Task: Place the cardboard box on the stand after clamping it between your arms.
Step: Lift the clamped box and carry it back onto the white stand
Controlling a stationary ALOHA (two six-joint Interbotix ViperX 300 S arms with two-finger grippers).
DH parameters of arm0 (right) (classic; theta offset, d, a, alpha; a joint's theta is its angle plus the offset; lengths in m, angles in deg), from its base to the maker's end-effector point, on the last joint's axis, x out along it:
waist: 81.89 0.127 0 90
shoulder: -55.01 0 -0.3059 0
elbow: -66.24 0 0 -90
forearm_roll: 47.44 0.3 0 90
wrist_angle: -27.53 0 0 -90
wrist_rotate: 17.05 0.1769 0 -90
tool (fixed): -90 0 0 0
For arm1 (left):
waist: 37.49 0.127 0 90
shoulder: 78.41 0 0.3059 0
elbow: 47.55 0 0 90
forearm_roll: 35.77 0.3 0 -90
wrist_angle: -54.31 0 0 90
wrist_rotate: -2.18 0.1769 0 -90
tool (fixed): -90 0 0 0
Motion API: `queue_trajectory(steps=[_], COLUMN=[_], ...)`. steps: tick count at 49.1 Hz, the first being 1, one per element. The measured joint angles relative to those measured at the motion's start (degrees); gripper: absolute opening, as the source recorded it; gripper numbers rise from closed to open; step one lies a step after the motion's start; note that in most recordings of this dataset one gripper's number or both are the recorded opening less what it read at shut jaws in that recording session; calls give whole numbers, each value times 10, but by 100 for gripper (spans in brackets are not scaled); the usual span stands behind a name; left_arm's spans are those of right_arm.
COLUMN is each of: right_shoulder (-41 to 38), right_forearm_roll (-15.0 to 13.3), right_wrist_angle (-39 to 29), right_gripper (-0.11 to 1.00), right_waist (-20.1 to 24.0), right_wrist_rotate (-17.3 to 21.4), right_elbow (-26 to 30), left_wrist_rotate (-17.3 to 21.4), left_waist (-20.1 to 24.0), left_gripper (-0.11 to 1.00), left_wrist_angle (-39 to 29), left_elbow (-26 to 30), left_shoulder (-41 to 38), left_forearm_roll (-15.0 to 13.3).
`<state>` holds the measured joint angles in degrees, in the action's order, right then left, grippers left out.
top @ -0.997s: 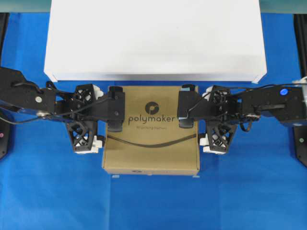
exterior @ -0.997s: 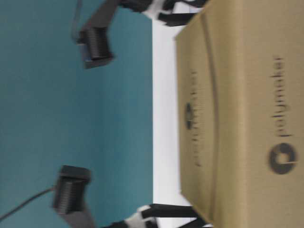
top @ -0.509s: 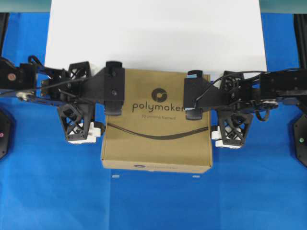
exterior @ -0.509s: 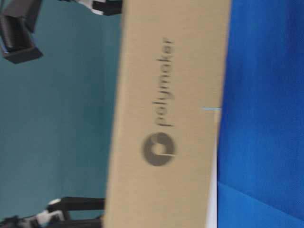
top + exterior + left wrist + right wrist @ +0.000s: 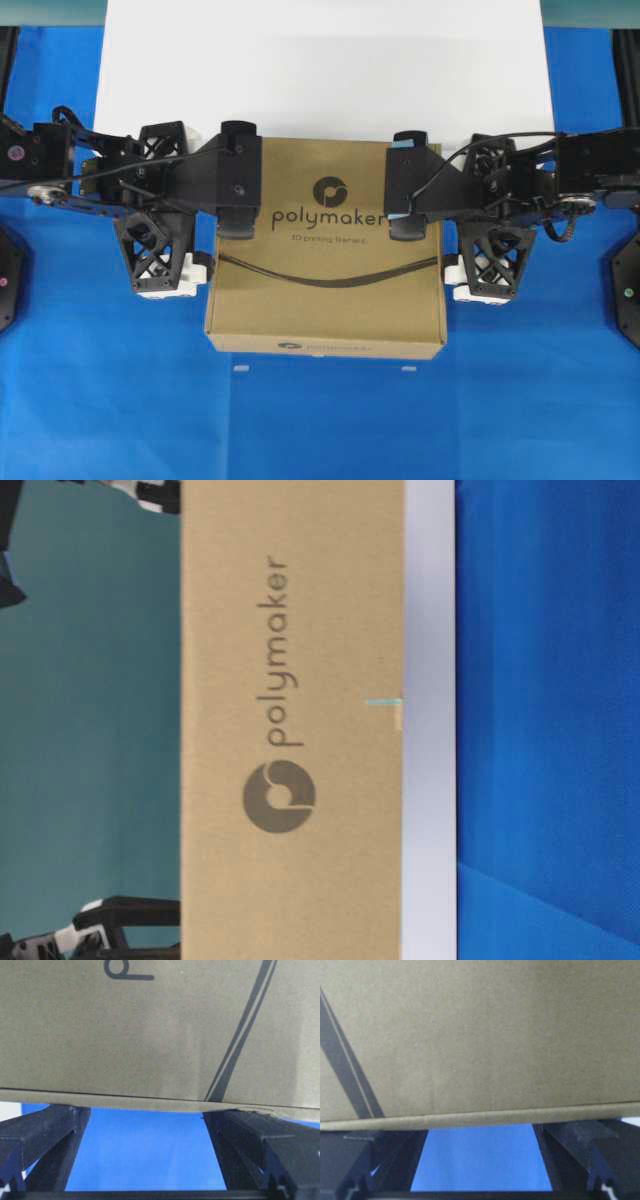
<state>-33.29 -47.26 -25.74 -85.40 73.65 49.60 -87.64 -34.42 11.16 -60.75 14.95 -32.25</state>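
Note:
The cardboard box (image 5: 325, 290) with its polymaker logo hangs level above the blue cloth, squeezed between my two arms. In the overhead view its far edge overlaps the front edge of the white stand (image 5: 325, 70). My left gripper (image 5: 205, 210) presses on the box's left side and my right gripper (image 5: 448, 215) on its right side. Both are open wide, with nothing between the fingers. Each wrist view shows the box (image 5: 150, 1030) (image 5: 480, 1035) filling the top and blue cloth between the spread fingers (image 5: 45, 1130) (image 5: 570, 1140). At table level the box (image 5: 290, 730) covers most of the stand (image 5: 428, 630).
Blue cloth (image 5: 320, 420) covers the table around and under the box. Two small white marks (image 5: 240, 368) lie on it near the box's near edge. A teal wall (image 5: 90, 730) stands behind. Black arm bases (image 5: 628, 300) sit at the outer edges.
Both arms have risen with the box clamped between them and carried it a little toward the stand. Its far edge now overlaps the stand's front edge.

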Motion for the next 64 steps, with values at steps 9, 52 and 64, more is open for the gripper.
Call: queue_trajectory(steps=[9,52,64], right_shoulder=[1,-39,-63], right_forearm_roll=[0,-1,-1], right_wrist_angle=[0,12,27], right_gripper=[99,99,99], right_waist=[-2,-135,-189], right_wrist_rotate=[0,-171,-222], right_elbow=[0,27,27], left_wrist_rotate=[0,120,150], left_waist=[1,120,166], left_gripper=[88,88,88], left_wrist_angle=[-2,-2,-2], left_elbow=[3,24,55], left_shoulder=[0,-52,-66], left_forearm_roll=[0,1,2])
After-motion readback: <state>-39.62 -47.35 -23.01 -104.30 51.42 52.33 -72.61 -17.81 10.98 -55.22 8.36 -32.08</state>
